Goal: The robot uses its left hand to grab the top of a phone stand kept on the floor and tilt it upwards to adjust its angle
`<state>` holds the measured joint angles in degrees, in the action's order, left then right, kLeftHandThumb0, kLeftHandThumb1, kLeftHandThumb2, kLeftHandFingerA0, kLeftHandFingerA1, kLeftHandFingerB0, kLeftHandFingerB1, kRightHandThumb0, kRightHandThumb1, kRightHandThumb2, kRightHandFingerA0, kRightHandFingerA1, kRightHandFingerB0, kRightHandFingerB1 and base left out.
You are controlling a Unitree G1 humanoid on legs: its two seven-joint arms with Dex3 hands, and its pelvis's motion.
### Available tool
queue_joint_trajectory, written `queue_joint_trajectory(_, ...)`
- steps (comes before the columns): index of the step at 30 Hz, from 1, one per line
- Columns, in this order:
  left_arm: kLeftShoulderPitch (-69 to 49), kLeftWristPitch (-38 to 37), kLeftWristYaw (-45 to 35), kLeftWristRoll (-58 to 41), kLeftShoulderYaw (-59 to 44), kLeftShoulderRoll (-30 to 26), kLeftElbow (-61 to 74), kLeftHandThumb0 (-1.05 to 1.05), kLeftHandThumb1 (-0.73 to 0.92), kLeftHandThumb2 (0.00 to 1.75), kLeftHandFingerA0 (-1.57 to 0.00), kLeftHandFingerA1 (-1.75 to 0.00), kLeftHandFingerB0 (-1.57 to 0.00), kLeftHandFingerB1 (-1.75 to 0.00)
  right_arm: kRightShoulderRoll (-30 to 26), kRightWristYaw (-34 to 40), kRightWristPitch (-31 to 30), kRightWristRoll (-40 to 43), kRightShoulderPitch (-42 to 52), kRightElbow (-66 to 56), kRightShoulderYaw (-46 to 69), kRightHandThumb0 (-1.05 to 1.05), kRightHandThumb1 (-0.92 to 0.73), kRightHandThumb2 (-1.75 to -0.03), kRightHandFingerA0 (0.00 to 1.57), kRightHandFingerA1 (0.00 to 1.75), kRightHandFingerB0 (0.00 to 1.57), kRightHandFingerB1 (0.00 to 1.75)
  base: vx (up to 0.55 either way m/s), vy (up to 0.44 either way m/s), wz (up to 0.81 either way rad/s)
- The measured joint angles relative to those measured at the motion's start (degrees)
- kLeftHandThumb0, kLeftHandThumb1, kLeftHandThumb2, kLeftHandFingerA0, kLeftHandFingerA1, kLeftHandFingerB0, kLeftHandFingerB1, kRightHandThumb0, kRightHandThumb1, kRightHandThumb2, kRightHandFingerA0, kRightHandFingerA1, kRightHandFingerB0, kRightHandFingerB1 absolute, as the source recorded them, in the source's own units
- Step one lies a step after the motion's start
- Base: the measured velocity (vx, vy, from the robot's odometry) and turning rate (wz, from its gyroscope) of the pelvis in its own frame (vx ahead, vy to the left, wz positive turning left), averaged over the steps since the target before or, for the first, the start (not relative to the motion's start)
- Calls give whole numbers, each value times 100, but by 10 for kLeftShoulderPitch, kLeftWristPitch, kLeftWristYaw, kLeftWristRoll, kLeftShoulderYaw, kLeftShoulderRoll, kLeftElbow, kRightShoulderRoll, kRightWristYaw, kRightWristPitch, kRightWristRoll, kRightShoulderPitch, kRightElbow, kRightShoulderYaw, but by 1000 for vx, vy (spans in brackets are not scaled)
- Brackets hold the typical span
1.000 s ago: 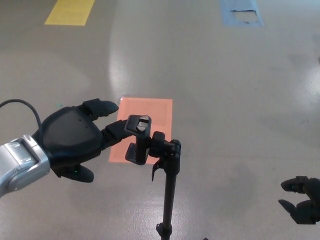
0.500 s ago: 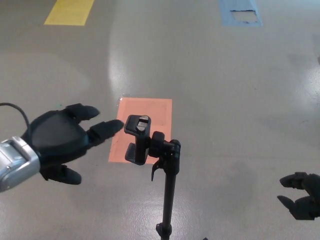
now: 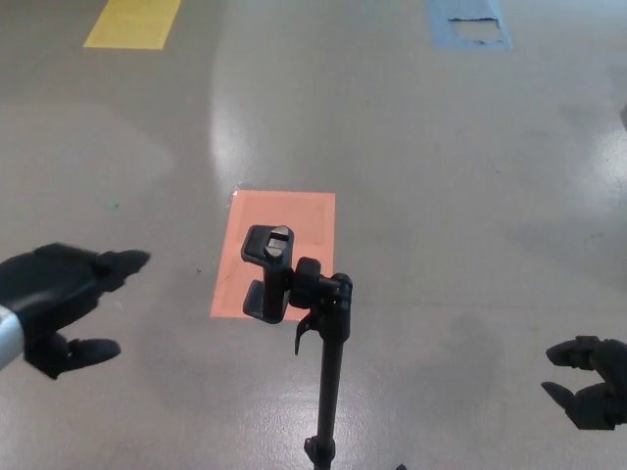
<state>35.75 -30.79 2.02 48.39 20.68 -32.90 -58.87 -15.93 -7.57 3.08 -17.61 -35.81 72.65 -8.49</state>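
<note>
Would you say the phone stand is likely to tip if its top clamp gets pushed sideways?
Probably yes: the phone stand is a thin, tall pole with its clamp offset at the top, so it looks top-heavy. Its base is out of view. The clamp likely pivots at its joint before the rigid pole bends.

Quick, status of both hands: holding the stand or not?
Left robot hand: open, holding nothing, clear of the phone stand.
Right robot hand: open, empty, at the frame's lower right edge.

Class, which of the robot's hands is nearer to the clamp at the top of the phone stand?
Left. The left hand is to the left, clear of the clamp; the right hand sits farther off, lower.
</note>
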Motion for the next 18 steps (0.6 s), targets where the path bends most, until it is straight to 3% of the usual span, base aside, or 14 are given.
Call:
queue_joint_trajectory(1,0,2,4,-5,-7,4,-15,-85,63,68,-9,-24,0,-18,0,0,0,0,0,0,0,-55,-78,-63,27,37,26,32,0,0,0)
queue_joint_trajectory(3,-4,6,11,-21,-29,17,-46,-85,63,68,-9,-24,0,-18,0,0,0,0,0,1,0,-55,-78,-63,27,37,26,32,0,0,0)
queue_joint_trajectory(4,-6,7,12,-25,-35,21,-53,-80,54,89,-8,-23,-5,-16,1,0,0,0,0,1,0,-54,-78,-63,26,37,26,32,0,0,0)
queue_joint_trajectory(14,-58,11,19,-93,-142,79,-111,-79,61,93,-7,-31,-6,-17,3,0,0,0,6,2,1,-52,-78,-63,26,36,25,32,0,0,0)
queue_joint_trajectory(15,-62,12,19,-97,-149,82,-114,-68,56,90,-3,-35,-2,-24,3,0,0,0,8,3,1,-52,-77,-63,26,36,25,32,0,0,0)
queue_joint_trajectory(18,-84,20,18,-123,-187,94,-132,-64,49,83,-4,-40,0,-31,5,0,0,0,17,5,2,-52,-77,-63,26,37,25,32,0,0,0)
